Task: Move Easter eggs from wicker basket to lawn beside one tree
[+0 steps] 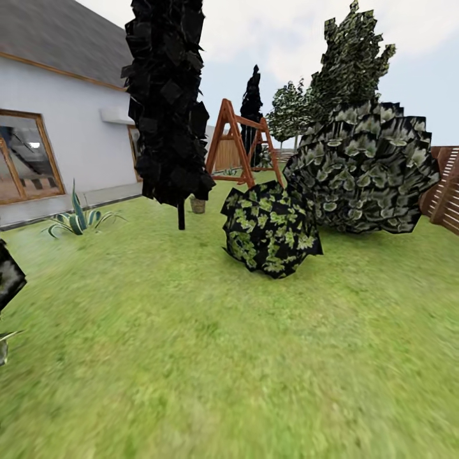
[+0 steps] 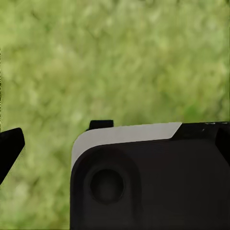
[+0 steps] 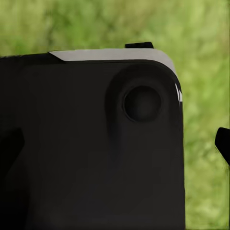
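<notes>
The robot is in transit across the lawn [image 1: 210,357]; the next move requires locating the basket. Finger state cannot be determined.

**Black housings, pale trim**

Left wrist: a big matte-black housing [image 2: 158,187] with rounded corners, and along its upper edge runs a pale grey-white band [image 2: 124,133]. A round recessed dimple [image 2: 106,185] sits just inside the rounded corner. Right wrist, same build: black block [image 3: 91,153], light strip [image 3: 110,54] on its edge, circular boss [image 3: 142,103] near the corner. Small black tabs poke up just beyond each pale band.
</notes>
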